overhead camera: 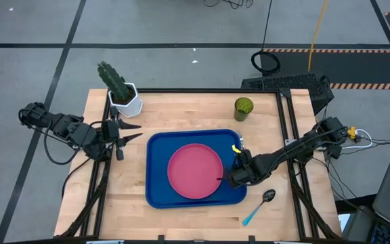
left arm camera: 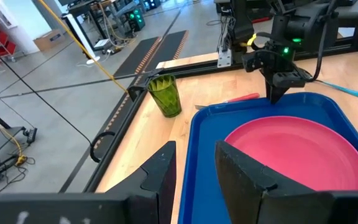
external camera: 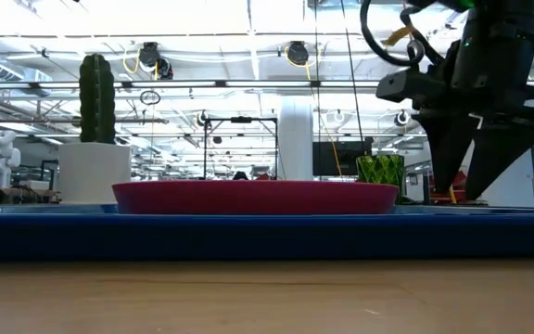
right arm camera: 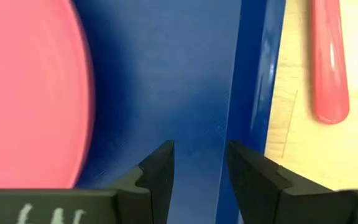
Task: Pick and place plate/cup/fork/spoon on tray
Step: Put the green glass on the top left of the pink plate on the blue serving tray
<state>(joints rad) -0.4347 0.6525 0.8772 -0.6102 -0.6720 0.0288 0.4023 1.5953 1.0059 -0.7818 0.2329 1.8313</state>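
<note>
The pink-red plate (overhead camera: 195, 171) lies on the floor of the blue tray (overhead camera: 156, 193) at the table's middle. The green cup (overhead camera: 243, 108) stands upright on the table beyond the tray's far right corner. The fork's pink handle (right arm camera: 328, 62) lies on the wood just outside the tray's right rim; it also shows in the left wrist view (left arm camera: 241, 98). The blue-handled spoon (overhead camera: 258, 207) lies on the table near the tray's near right corner. My right gripper (right arm camera: 201, 168) is open, pointing down over the tray's right rim (right arm camera: 253, 81). My left gripper (overhead camera: 135, 131) is open and empty left of the tray.
A white hexagonal pot with a cactus (overhead camera: 123, 95) stands at the table's far left, close to my left gripper. Black rails (overhead camera: 286, 129) run along the table's sides. Bare wood lies in front of the tray and between the tray and the cup.
</note>
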